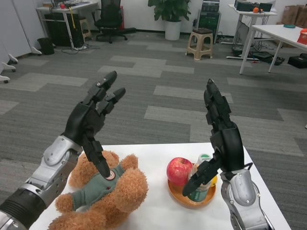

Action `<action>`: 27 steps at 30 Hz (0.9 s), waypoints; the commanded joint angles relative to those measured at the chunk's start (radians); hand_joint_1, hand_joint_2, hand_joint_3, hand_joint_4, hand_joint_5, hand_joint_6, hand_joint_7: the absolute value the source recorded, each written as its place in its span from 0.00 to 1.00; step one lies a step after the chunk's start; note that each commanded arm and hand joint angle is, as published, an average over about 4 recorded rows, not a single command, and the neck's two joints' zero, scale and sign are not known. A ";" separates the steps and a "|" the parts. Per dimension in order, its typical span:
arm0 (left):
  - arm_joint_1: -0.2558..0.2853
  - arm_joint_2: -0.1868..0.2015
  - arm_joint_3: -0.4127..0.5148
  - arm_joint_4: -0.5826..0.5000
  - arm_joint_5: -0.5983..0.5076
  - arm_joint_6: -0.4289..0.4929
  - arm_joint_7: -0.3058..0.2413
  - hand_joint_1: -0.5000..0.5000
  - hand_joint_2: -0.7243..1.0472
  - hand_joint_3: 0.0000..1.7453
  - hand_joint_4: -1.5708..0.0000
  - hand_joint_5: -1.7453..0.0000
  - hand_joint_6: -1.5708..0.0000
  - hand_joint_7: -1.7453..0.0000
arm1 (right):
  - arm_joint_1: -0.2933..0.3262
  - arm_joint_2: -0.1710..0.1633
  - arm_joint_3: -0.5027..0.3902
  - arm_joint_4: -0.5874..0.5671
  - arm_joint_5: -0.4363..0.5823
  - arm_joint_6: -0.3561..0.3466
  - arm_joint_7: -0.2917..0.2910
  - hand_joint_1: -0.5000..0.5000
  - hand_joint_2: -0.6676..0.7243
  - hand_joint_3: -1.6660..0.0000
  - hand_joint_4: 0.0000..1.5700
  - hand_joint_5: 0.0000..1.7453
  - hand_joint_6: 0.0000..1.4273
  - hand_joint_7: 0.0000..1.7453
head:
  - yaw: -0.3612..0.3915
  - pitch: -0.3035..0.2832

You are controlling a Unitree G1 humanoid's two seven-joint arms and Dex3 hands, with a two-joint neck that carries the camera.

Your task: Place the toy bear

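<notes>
On the table's near left lies the toy bear point(103, 194), long axis slanting toward the camera. Left hand point(91, 122) hovers right above it, fingers spread, holding nothing, about as near as the right hand point(220, 139), also empty.

The floor point(158, 81) is covered with grey carpet tiles in darker and lighter patches. At the far wall stands a potted plant point(170, 14) in a white pot, with a beige plastic stool point(200, 43) near it. On the far left there is a desk point(67, 19) and beside it a black office chair point(110, 19). A white table point(273, 40) stands on the right side.
</notes>
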 commanded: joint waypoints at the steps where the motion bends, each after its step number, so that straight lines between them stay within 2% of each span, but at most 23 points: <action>1: 0.014 -0.007 0.027 -0.023 -0.003 -0.005 0.012 0.02 0.04 0.05 1.00 0.76 1.00 0.92 | -0.009 0.000 -0.003 -0.005 0.006 -0.006 -0.005 0.12 0.82 1.00 0.00 0.00 0.00 0.00 | 0.000 0.001; 4: 0.019 -0.011 0.039 -0.033 -0.002 -0.007 0.013 0.02 0.00 0.05 1.00 0.75 1.00 0.92 | -0.009 0.000 -0.003 -0.005 0.006 -0.006 -0.005 0.12 0.82 1.00 0.00 0.00 0.00 0.00 | 0.000 0.002; 10: 0.023 -0.014 0.047 -0.037 -0.003 -0.014 0.018 0.02 0.03 0.05 1.00 0.71 1.00 0.92 | -0.009 -0.001 -0.002 -0.004 0.007 -0.006 -0.005 0.08 0.82 1.00 0.00 0.00 0.00 0.00 | 0.001 0.007; 14: 0.023 -0.014 0.049 -0.037 -0.004 -0.016 0.019 0.02 0.00 0.05 1.00 0.75 1.00 0.92 | -0.009 -0.001 -0.001 -0.003 0.007 -0.006 -0.005 0.09 0.82 1.00 0.00 0.00 0.00 0.00 | 0.001 0.010; 27: 0.026 -0.017 0.053 -0.044 -0.005 -0.016 0.018 0.02 0.00 0.05 1.00 0.76 1.00 0.92 | -0.010 0.001 0.000 -0.001 0.007 -0.006 -0.005 0.12 0.82 1.00 0.00 0.00 0.00 0.00 | 0.004 0.021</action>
